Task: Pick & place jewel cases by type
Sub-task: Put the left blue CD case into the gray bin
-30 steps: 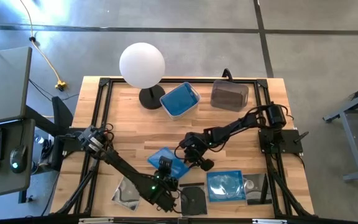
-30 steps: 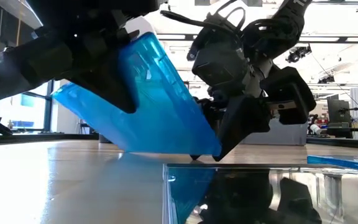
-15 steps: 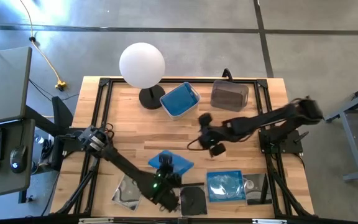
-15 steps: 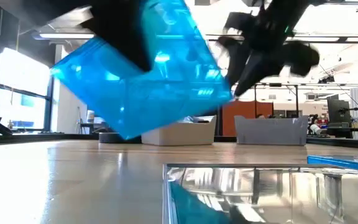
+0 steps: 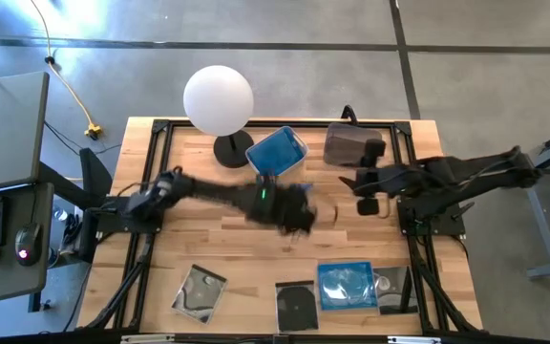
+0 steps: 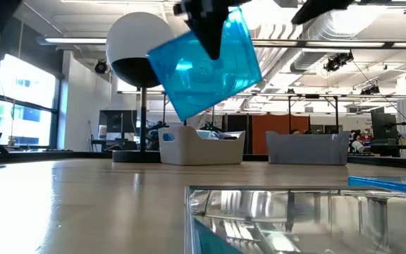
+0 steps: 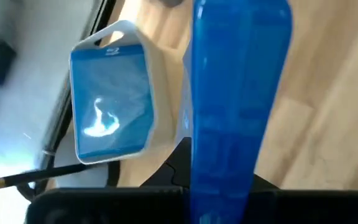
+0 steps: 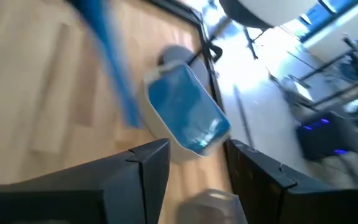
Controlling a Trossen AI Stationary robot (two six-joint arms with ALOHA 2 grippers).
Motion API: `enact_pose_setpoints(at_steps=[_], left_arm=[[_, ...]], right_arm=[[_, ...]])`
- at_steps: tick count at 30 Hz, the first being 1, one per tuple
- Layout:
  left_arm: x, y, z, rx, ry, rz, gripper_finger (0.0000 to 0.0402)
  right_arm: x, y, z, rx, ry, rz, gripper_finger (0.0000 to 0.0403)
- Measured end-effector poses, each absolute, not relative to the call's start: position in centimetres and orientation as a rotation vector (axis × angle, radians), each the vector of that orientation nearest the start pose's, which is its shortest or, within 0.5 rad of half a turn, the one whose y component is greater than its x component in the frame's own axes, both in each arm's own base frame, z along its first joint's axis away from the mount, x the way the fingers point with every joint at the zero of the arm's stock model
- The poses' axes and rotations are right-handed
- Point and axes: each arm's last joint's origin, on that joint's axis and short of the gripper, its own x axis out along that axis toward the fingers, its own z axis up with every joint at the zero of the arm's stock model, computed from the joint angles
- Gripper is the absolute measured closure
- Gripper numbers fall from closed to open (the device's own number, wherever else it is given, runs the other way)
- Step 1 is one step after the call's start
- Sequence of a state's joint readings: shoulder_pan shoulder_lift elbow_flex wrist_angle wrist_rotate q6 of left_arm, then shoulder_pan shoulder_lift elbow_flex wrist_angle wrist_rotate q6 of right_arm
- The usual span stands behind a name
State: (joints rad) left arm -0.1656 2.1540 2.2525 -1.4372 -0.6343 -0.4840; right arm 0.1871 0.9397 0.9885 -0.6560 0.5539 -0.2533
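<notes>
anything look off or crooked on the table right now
Nothing spilled or broken. The one tilted thing is the blue jewel case, held in the air by the shut left gripper near the white tub that already holds blue ones. The cases along the near edge lie flat, though one clear case sits rotated.

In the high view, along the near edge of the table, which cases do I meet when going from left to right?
Clear jewel case with grey inside → black jewel case → blue jewel case → clear jewel case, partly under the blue one.
</notes>
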Motion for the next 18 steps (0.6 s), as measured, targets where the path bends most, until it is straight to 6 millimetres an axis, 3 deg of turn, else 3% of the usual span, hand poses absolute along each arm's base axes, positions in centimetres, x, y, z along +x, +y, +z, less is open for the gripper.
enact_pose_setpoints(at_steps=[6, 11, 14, 18], left_arm=[[42.3, 4.7, 32.9, -0.008, 1.149, 0.732, 0.0395], [41.7, 12.1, 33.2, -0.318, 1.115, 0.621, 0.0395], [40.8, 15.6, 33.2, -0.462, 1.091, 0.569, 0.0395], [39.8, 18.9, 32.1, -0.522, 1.127, 0.548, 0.0395]], right_arm=[[16.6, 1.9, 32.7, -0.449, 0.596, -0.183, 0.0245], [16.5, 1.7, 30.3, -0.472, 0.665, -0.182, 0.0245], [16.5, 1.7, 28.8, -0.501, 0.708, -0.170, 0.0245], [16.6, 1.8, 26.8, -0.492, 0.733, -0.169, 0.0245]])
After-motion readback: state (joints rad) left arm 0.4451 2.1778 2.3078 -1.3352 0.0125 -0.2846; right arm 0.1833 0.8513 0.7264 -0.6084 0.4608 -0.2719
